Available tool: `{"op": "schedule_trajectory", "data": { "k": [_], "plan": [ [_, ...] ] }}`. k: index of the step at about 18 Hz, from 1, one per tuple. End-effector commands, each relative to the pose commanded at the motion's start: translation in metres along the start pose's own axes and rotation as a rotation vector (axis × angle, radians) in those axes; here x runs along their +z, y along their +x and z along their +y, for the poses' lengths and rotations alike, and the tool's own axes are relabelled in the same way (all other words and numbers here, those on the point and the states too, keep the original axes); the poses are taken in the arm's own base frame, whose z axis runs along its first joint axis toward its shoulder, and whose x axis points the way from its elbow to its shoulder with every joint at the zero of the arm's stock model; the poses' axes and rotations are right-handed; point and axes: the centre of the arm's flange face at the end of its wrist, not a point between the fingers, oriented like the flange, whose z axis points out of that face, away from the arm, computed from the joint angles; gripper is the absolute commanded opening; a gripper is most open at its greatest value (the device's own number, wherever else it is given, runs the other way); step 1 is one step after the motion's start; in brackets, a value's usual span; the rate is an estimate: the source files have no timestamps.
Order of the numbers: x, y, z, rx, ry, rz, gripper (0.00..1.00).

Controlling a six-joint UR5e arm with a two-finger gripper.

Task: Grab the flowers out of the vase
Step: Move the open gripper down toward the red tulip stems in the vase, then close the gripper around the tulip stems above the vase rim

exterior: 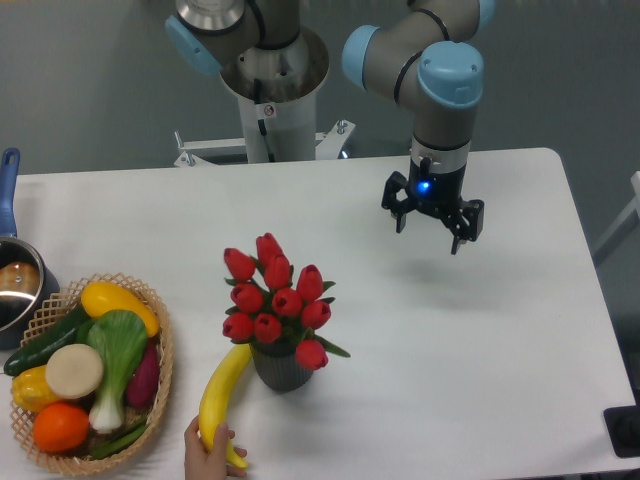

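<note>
The flowers (274, 298) are a bunch of red tulip buds with green leaves, standing in the vase (282, 368), a dark grey ribbed pot near the table's front middle. The bunch spreads wider than the vase and hides its mouth. My gripper (431, 229) hangs above the table to the right of and behind the flowers, well apart from them. Its fingers point down and stand spread open, with nothing between them.
A human hand (208, 451) at the front edge holds a yellow banana (222, 395) that lies against the vase's left side. A woven basket (158, 395) of vegetables stands at the front left. A pot with a blue handle (14, 285) sits at the left edge.
</note>
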Motion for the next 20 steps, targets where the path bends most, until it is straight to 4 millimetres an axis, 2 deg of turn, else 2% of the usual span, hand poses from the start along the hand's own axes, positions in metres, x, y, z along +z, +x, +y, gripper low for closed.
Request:
{"op": "schedule_trajectory", "data": {
  "k": [7, 12, 15, 20],
  "plan": [
    [-0.001, 0.016, -0.040, -0.021, 0.421, 0.161, 1.00],
    [0.005, 0.030, -0.062, -0.011, 0.546, 0.238, 1.00],
    [0.012, 0.029, -0.071, -0.021, 0.648, 0.295, 1.00],
    [0.030, 0.035, -0.104, 0.018, 0.708, 0.368, 1.00]
  ]
}}
